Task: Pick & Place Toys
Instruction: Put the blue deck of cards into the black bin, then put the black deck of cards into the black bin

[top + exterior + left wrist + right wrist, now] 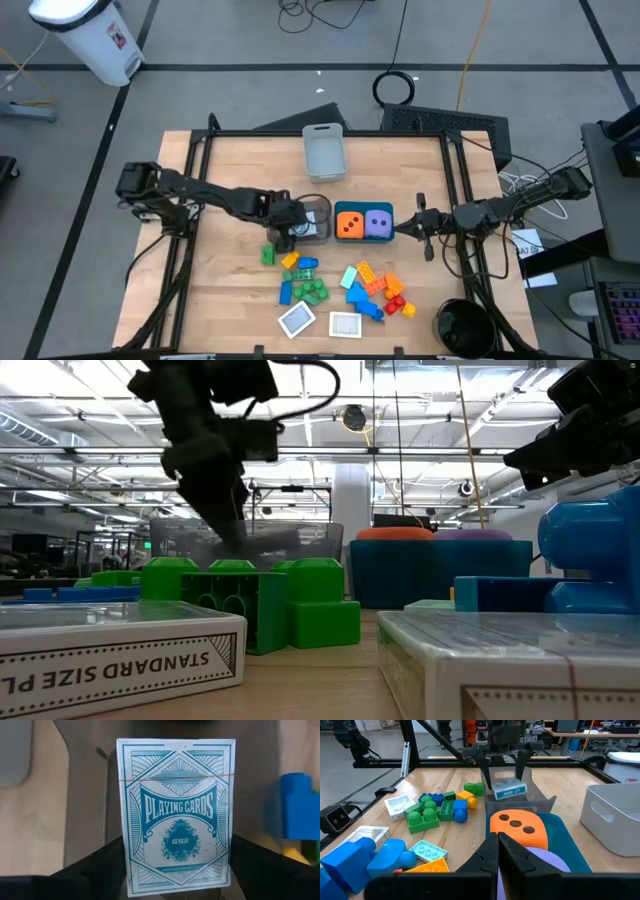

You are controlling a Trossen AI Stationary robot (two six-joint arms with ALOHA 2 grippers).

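A teal-and-white playing-card box (176, 815) is tilted between my left gripper's fingers, above the floor of the grey bin (322, 207), seen also as the card box (510, 790) in the right wrist view. My left gripper (298, 226) hangs over that bin, pointing steeply down, open, with a finger on either long side of the box. My right gripper (405, 229) waits shut, level, just right of the teal bin (363, 205), which holds an orange die (349, 223) and a purple die (378, 223). Bright bricks (302, 280) and more bricks (378, 285) lie near the front, with two more card boxes (297, 320). My left gripper's fingers (100, 867) stand at the two long sides of the card box, near its lower end (175, 880), coming from above and slanting. Whether they touch it I cannot tell. The box is still above the floor of the grey bin.
A pale grey bin (306, 150) stands at the table's far middle. A black round pot (465, 325) sits at the near right corner. The metal frame rails (200, 150) run along the table's edges.
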